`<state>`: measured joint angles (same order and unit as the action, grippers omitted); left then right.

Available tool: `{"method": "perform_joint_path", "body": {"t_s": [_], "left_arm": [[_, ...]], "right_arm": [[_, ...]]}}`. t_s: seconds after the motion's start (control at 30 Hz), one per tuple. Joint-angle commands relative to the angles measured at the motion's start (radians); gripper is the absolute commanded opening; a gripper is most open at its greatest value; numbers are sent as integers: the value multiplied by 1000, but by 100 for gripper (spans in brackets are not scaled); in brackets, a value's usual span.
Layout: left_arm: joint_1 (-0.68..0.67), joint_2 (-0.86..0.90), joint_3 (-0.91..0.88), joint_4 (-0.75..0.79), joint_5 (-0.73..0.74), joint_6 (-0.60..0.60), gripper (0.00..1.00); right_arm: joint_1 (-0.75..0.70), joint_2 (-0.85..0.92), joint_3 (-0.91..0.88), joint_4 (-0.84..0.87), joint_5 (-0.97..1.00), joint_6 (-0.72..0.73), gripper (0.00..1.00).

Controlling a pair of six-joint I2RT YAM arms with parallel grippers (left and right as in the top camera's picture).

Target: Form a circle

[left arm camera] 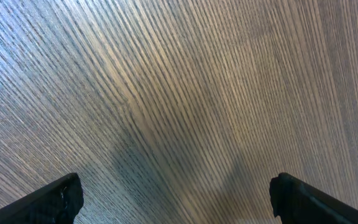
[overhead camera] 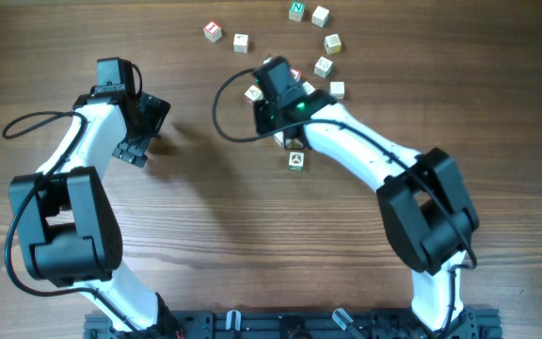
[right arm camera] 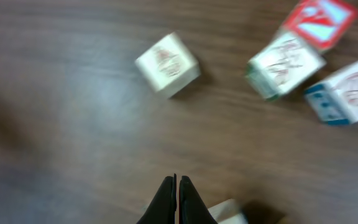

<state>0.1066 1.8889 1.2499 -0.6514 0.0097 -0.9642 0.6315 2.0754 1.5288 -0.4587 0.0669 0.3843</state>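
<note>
we see a wood-grain table (overhead camera: 205,207) under both arms. the left arm (overhead camera: 83,179) reaches up the left side, well apart from every block. the right arm (overhead camera: 365,151) stretches from the lower right toward the top middle, its wrist over the blocks.

the left gripper (left arm camera: 176,196) hangs over bare wood, jaws spread wide with nothing between them. the right gripper (right arm camera: 177,190) has its two fingers pressed together and holds nothing.

the pale wooden cubes (overhead camera: 323,67) lie loose in the upper middle of the table and form no closed ring. a rough arc runs from a red-faced cube (overhead camera: 213,31) at the left, past a green-lettered cube (overhead camera: 296,10) at the top, and down the right side toward the right wrist. a lone cube (overhead camera: 296,160) sits lower down, just beside the right arm.

in the right wrist view a single pale cube (right arm camera: 167,64) lies ahead of the closed tips and three more cluster at the upper right. a corner cube (right arm camera: 229,211) shows just beside the fingers; whether it touches them we cannot tell.
</note>
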Motion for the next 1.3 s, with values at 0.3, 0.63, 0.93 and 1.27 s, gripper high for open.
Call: {"method": "perform_joint_path", "body": {"t_s": [0.3, 0.63, 0.93, 1.27], "left_arm": [[1, 13, 3, 0, 1, -10, 100], [1, 13, 3, 0, 1, -10, 100], [1, 13, 3, 0, 1, -10, 100], [1, 13, 3, 0, 1, -10, 100]], "right_arm": [[1, 63, 17, -47, 23, 8, 5], [-22, 77, 16, -64, 30, 12, 5], [-21, 77, 16, -81, 30, 11, 5], [-21, 77, 17, -74, 29, 4, 5]]}}
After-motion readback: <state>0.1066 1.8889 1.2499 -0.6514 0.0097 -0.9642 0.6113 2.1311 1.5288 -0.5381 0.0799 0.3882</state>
